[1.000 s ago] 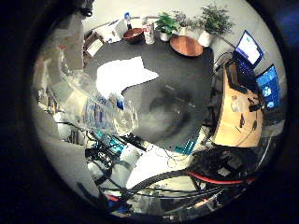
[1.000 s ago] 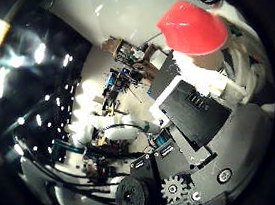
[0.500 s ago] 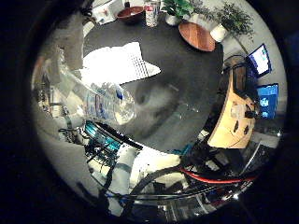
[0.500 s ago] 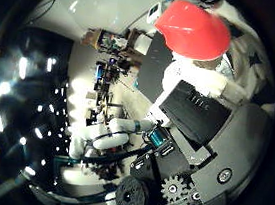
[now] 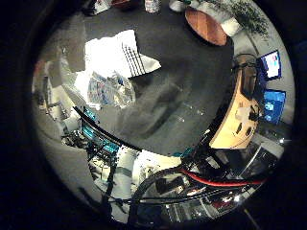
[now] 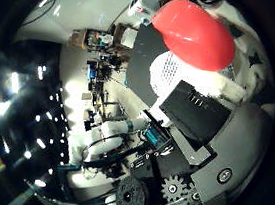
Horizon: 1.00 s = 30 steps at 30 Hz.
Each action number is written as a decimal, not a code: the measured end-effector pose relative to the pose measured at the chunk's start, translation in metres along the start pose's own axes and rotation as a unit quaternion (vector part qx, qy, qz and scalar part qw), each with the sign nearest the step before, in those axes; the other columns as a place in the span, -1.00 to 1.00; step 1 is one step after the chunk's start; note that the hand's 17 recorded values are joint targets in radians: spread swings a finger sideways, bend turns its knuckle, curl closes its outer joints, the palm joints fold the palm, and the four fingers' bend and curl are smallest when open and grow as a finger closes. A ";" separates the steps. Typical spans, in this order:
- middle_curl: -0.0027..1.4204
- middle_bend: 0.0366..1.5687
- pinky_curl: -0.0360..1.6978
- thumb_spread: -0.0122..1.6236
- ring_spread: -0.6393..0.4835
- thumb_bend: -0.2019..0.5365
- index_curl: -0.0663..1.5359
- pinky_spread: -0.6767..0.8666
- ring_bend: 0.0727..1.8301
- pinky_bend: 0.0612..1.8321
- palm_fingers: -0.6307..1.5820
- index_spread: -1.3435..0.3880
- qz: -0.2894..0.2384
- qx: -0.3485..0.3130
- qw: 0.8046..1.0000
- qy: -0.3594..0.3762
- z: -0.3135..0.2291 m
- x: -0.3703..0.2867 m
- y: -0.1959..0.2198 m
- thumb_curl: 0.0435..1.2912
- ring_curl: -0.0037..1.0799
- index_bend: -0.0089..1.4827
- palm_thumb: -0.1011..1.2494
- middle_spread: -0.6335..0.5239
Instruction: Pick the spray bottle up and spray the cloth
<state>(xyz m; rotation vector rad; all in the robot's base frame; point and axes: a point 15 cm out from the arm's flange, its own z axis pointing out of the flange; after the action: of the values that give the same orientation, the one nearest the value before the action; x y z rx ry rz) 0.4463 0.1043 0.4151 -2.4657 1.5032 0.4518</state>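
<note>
Dark table (image 5: 192,96), white cloth (image 5: 115,55) on it, monitors (image 5: 273,84) beyond

Dark tabletop (image 5: 192,86). Brown oval tray (image 5: 205,25) near its far edge, potted plant (image 5: 244,17) beside it. Light wooden desk (image 5: 236,120) alongside, two lit monitors (image 5: 273,84) behind it. White walls, cluttered shelves (image 6: 98,70) across the room.

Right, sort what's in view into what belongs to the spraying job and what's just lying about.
For the job:
- spray bottle, with its red spray head
- white cloth on the dark table
- hand, holding the bottle

Lying about:
- round wooden plate
- potted plants
- monitors
- wooden desk
</note>
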 end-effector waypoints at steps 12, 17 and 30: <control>-0.07 0.68 -0.20 -0.43 -0.24 -0.51 -0.09 -0.52 0.55 0.36 0.68 0.23 0.004 0.030 0.999 0.010 -0.049 -0.023 0.036 0.53 0.05 0.53 0.65 -0.21; -0.07 0.68 -0.20 -0.43 -0.24 -0.51 -0.09 -0.52 0.55 0.37 0.68 0.23 0.001 0.027 1.000 0.004 -0.049 -0.029 0.039 0.53 0.05 0.53 0.65 -0.21; -0.07 0.68 -0.21 -0.43 -0.24 -0.51 -0.09 -0.52 0.55 0.37 0.68 0.23 0.019 -0.060 0.997 -0.033 0.029 -0.015 0.006 0.50 0.05 0.53 0.65 -0.21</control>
<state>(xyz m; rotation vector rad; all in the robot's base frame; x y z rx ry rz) 0.4302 0.1243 0.3936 -2.4885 1.5404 0.6414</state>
